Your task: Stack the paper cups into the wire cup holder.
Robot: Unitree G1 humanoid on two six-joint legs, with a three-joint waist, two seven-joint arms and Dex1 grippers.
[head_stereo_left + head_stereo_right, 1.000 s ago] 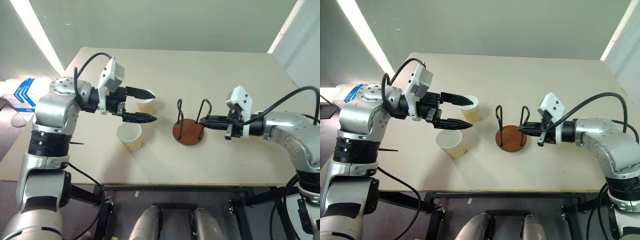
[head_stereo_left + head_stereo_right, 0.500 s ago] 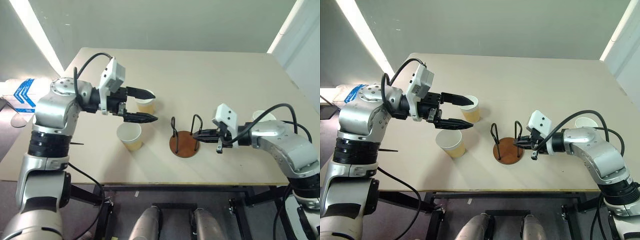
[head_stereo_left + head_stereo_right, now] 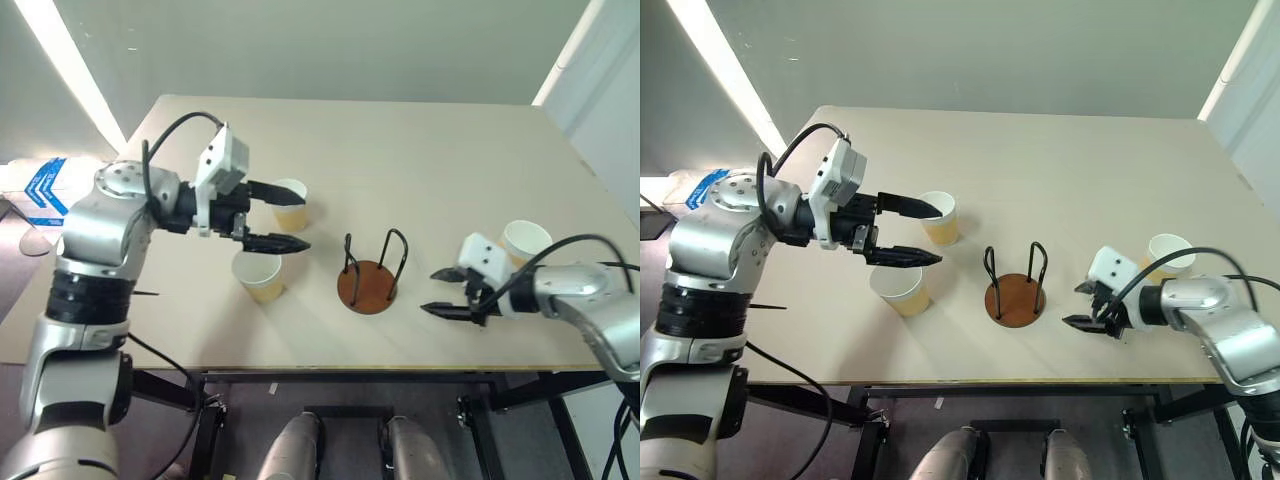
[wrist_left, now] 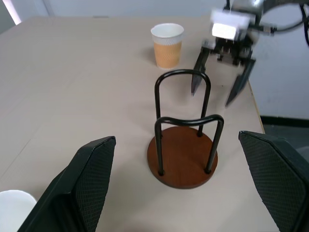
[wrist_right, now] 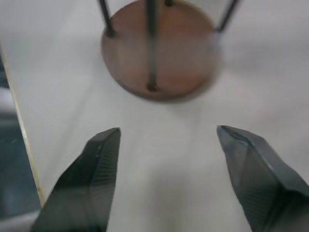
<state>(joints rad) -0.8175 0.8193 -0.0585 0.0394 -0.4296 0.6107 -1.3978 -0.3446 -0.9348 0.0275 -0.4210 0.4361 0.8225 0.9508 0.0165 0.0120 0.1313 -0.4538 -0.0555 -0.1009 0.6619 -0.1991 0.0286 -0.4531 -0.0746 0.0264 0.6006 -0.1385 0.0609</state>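
We face the broad beige counter (image 3: 420, 140) with the wire cup holder (image 3: 366, 285), a round reddish-brown disc base carrying two upright black wire loops, standing empty near the front edge, so none of the stacking is done. The three small tan-yellow tapered paper cups with white rolled rims sit apart: the far left cup (image 3: 291, 203) and the near left cup (image 3: 260, 274) lie just beside our left gripper (image 3: 290, 215), and the right cup (image 3: 526, 240) stands well off by the right edge. Our left gripper hangs released, jaws spread wide and empty, between the two left cups; our right gripper (image 3: 437, 292) is also parted and holds nothing, near the front edge, beside the holder. The biggest risk, we judge, is that the light holder slides or tips if a cup or a finger catches a wire loop on the way down, since nothing braces it. Next, a hard squeeze may crush a thin paper cup, or a loose one may let it slip. Smaller still, the left gripper closing on one cup may knock its close neighbour over, and the right arm may nudge the right cup toward the counter edge.
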